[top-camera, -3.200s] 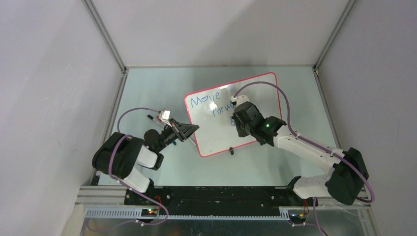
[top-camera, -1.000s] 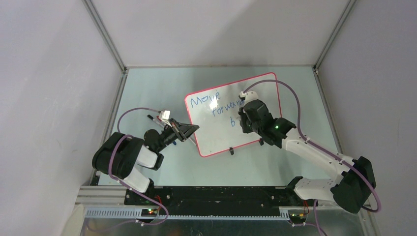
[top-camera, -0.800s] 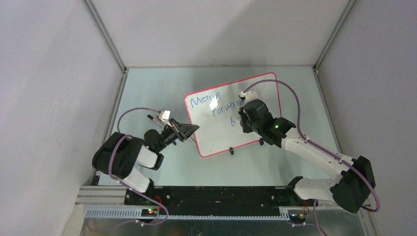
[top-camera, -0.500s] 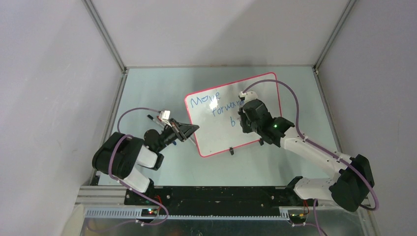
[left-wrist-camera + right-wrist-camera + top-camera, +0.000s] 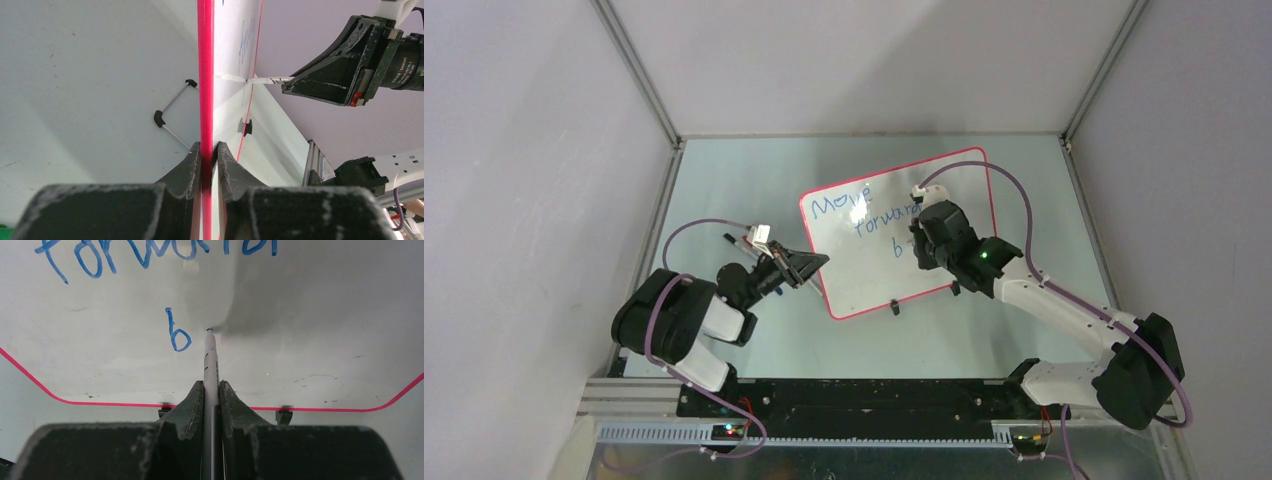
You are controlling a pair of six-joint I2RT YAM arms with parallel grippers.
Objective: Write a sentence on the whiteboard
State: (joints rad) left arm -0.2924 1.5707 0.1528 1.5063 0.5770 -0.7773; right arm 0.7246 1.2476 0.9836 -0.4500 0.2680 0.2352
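Whiteboard (image 5: pixel 944 180) sits mid-table (image 5: pixel 724 190), rotated so its long sides run diagonally. The near-left corner points at the left arm and the far-right corner is close to the back wall. The red-pink frame is visible all round in the top view, and two black clip feet show on the near edge.

Left gripper (image 5: pixel 206 150) is clamped on the board's left edge, one finger on each face of the red frame, seen edge-on in the wrist view. Can't tell whether that edge is lifted off the table.

Right gripper (image 5: pixel 211 387) is over the right half of the board, clenched on a white marker (image 5: pixel 211 360). The barrel runs straight out between the fingers and the dark tip points at the board. The tip is at the surface just right of the "b", and its shadow meets the tip there.

Sentence (image 5: pixel 864 212) is partial, in blue ink and stepped down to the right:
- Line 1: "Move", near the board's far-left corner.
- Line 2: "forward", with the last letters partly hidden by the right wrist in the top view.
- Line 3: a lone "b" (image 5: pixel 177 332).

The rest of the board below and right of the "b" is bare apart from faint smudges.
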